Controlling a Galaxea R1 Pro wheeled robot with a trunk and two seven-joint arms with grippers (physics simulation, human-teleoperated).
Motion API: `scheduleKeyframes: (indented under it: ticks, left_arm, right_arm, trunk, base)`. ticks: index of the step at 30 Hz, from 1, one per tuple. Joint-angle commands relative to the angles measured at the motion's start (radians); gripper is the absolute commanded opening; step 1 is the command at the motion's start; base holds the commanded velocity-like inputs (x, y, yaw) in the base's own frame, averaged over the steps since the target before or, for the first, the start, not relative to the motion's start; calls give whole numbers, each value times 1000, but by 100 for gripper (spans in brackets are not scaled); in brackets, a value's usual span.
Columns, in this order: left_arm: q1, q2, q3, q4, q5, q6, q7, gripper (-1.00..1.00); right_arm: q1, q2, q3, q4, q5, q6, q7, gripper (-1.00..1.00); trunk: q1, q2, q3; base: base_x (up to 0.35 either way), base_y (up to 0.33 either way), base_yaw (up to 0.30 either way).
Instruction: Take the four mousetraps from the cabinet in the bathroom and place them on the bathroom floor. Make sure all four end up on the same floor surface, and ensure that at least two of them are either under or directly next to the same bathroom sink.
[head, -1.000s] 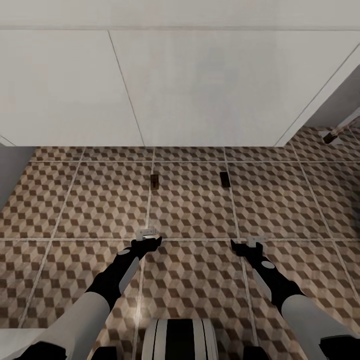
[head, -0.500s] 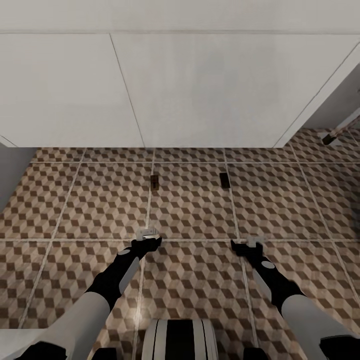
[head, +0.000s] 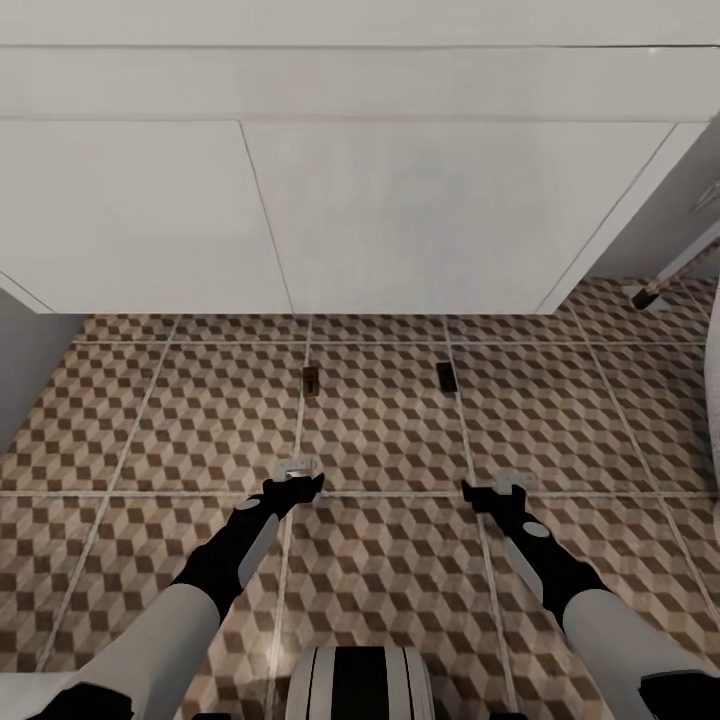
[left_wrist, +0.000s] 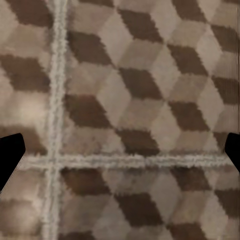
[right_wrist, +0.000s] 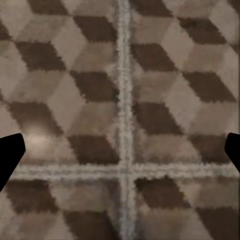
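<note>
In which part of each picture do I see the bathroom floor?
Head view: the bathroom floor takes the lower half, below the white vanity.
Left wrist view: it lies behind the open left gripper.
Right wrist view: it lies behind the open right gripper.
Shared landmark: the pale grout lines, crossing in both wrist views.

A brown-tipped pale stick (head: 668, 275) leans beside the grey wall (head: 30, 355).
</note>
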Motion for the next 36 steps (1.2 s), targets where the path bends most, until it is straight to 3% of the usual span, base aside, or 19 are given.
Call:
scheduleKeyframes:
  ticks: [1, 36]
  left_arm:
    - [0, 0, 0, 0, 0, 0, 0, 100]
    - [0, 4, 2, 0, 2, 0, 0, 100]
  right_arm:
    - [0, 0, 0, 0, 0, 0, 0, 100]
    - [0, 0, 0, 0, 0, -1, 0, 100]
  trunk:
    - [0, 0, 4]
    - [-16, 8, 139]
  base:
    - [0, 0, 0]
    - [0, 0, 0]
